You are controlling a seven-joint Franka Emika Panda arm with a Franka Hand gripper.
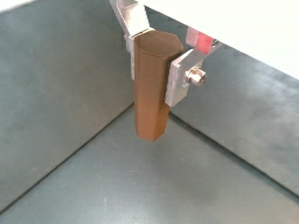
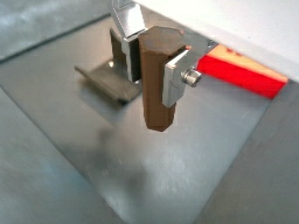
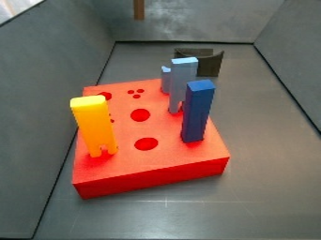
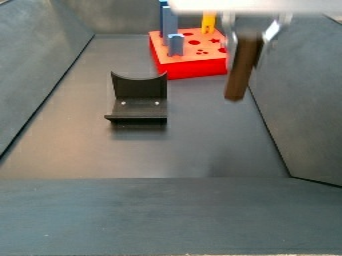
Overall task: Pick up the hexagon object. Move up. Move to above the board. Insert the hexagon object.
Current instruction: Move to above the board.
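Observation:
My gripper [image 1: 156, 66] is shut on the hexagon object [image 1: 151, 92], a slim dark-brown prism peg. The silver fingers [image 1: 179, 79] clamp its upper part, and it hangs upright above the grey floor. Both wrist views show this grip [image 2: 152, 68]. In a side view the gripper [image 4: 245, 30] holds the peg [image 4: 239, 72] in the air to the right of the fixture [image 4: 136, 100] and short of the red board [image 4: 187, 62]. In a side view the board [image 3: 157, 159] fills the middle, and only the peg's lower end [image 3: 138, 8] shows at the upper edge.
A yellow peg [image 3: 92, 122], a blue peg [image 3: 197, 108] and a grey-blue peg [image 3: 179, 80] stand on the board. The dark fixture [image 3: 201, 61] stands behind it and shows behind the peg in a wrist view [image 2: 107, 80]. Grey walls enclose the floor.

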